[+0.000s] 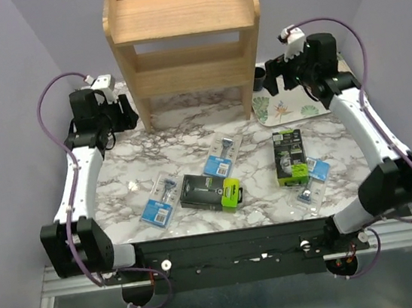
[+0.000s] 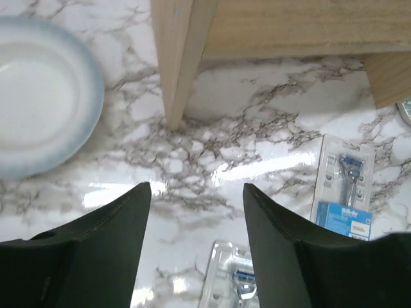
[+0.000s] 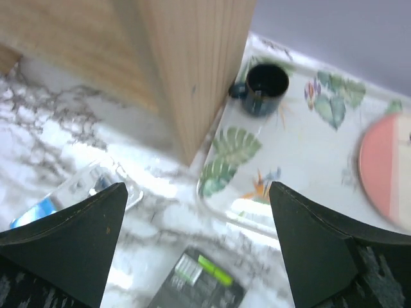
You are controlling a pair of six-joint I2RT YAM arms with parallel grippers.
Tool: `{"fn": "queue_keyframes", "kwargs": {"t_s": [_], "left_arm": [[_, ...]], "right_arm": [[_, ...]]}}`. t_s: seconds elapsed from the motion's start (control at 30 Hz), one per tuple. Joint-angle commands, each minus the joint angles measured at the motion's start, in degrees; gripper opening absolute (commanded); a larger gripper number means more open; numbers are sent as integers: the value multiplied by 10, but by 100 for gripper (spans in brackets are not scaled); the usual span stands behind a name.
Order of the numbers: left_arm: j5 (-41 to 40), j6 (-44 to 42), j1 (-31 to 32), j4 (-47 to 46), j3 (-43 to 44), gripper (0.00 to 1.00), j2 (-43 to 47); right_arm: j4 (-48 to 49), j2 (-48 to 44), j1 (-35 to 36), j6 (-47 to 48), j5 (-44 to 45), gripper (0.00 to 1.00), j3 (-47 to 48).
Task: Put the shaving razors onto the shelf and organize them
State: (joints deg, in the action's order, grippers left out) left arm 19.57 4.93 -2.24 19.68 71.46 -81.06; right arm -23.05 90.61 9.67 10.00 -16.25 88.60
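The wooden shelf (image 1: 184,35) stands at the back centre with both tiers bare. Five razor packs lie on the marble table. One blister pack (image 1: 160,199) lies at the left, one (image 1: 222,156) in the middle, one (image 1: 312,182) at the right. A black box (image 1: 211,190) lies in the middle and another (image 1: 289,157) to its right. My left gripper (image 1: 126,111) is open and empty beside the shelf's left foot (image 2: 176,96). My right gripper (image 1: 278,76) is open and empty above the shelf's right foot (image 3: 192,96). The right black box also shows in the right wrist view (image 3: 199,285).
A floral tray (image 1: 291,106) sits right of the shelf with a dark cup (image 3: 262,86) and a pink plate (image 3: 385,160) on it. A white plate with a blue rim (image 2: 38,106) lies left of the shelf. Purple walls close in on both sides.
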Motion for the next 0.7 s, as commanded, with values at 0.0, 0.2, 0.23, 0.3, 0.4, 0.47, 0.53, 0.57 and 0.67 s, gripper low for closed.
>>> {"fn": "queue_keyframes", "kwargs": {"t_s": [0.0,0.2,0.23,0.3,0.4,0.47,0.53,0.57,0.67], "left_arm": [[-62,91,-3,79,-101,72,102],[76,96,9,62,-184,75,118],[90,98,8,52,-190,78,121],[145,103,9,34,-198,79,120],[214,128,14,5,-214,80,111],[230,141,21,-30,-224,81,114],[245,155,21,-48,-236,82,114],[248,160,21,-63,-238,82,114],[257,163,21,-74,-243,82,109]], "right_arm": [[-93,-122,-3,-44,68,100,-138],[-149,-141,-94,-160,81,100,-244],[-159,-129,-144,-176,63,100,-250],[-155,-117,-171,-191,12,100,-262],[-151,-90,-182,-174,-22,100,-269],[-143,-68,-184,-167,-60,100,-272],[-130,-53,-185,-172,-81,100,-275],[-125,-38,-185,-175,-100,100,-279],[-111,-15,-186,-185,-119,100,-282]]}}
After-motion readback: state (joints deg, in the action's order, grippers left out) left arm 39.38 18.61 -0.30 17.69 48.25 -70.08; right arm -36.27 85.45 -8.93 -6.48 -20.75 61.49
